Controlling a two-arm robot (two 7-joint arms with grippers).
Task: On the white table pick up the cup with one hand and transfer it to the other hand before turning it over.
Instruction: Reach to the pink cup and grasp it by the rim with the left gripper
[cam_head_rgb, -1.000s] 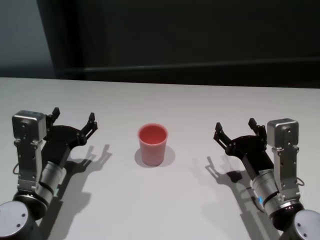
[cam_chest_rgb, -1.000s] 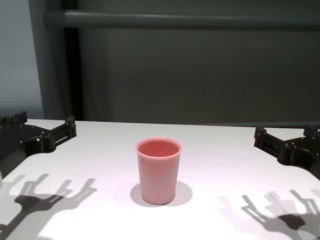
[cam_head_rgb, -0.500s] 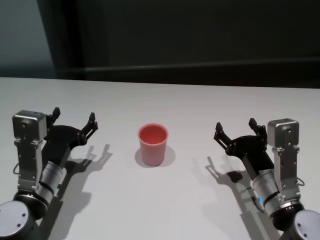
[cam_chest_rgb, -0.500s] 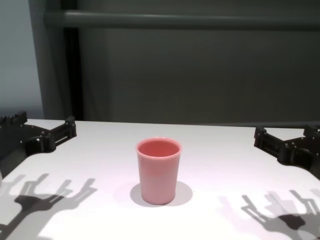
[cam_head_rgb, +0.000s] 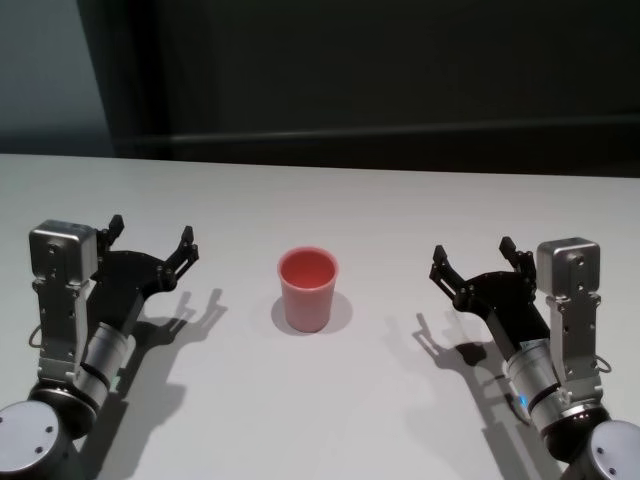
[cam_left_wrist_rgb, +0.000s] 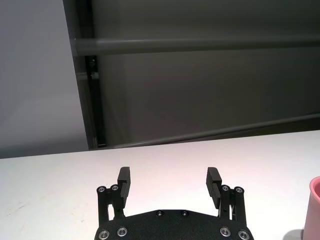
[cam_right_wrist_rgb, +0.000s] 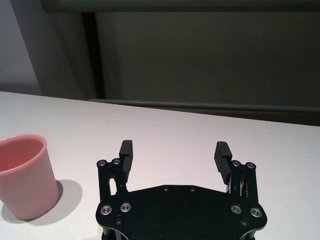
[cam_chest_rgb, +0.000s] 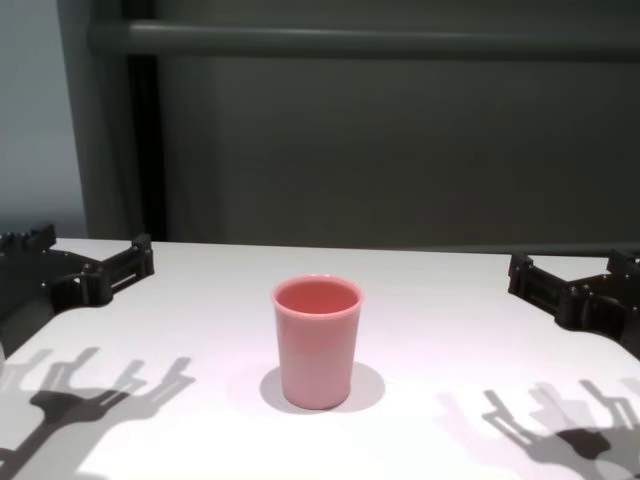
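Cup upright between wide-spread left gripper and right gripper; left wrist view barely shows it.

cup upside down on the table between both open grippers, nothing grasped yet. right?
Not quite: the cup stands upright, rim up, as the chest view shows. The rest holds: it sits on the white table between the open left gripper and open right gripper, ungrasped.

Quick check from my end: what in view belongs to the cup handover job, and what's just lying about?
Job: cup, upright, mid-table; left gripper, open, to its left; right gripper, open, to its right. Neither touches it.

Lying about: nothing visible; only a dark wall behind.
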